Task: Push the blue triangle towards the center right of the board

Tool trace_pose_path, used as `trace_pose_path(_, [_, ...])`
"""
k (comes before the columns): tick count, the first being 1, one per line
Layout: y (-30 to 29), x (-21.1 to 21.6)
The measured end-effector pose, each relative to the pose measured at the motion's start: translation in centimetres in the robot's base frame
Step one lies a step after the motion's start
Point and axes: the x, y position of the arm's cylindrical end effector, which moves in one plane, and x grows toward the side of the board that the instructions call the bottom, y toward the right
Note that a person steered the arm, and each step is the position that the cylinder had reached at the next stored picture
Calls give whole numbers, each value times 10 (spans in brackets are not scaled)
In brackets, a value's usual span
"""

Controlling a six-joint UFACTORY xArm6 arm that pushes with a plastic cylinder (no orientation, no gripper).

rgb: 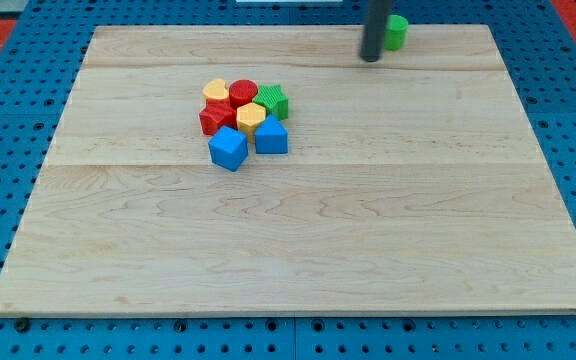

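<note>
The blue triangle lies at the lower right of a tight cluster of blocks left of the board's middle. A blue cube sits just to its left, touching the cluster. My tip is near the view's top, right of centre, far above and to the right of the blue triangle. A green round block stands just to the tip's right, partly hidden by the rod.
The cluster also holds a yellow block, a red cylinder, a green star, a yellow hexagon and a red block. The wooden board lies on a blue pegboard.
</note>
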Motion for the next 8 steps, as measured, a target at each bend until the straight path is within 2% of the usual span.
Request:
trace_pose_path(1, [18,-49])
trace_pose_path(2, [53,-66])
trace_pose_path(4, [68,-65])
trace_pose_path(5, [10,-62])
trace_pose_path(6, [-95,-31])
trace_pose_path(7, [-187,23])
trace_pose_path(8, [-226,62])
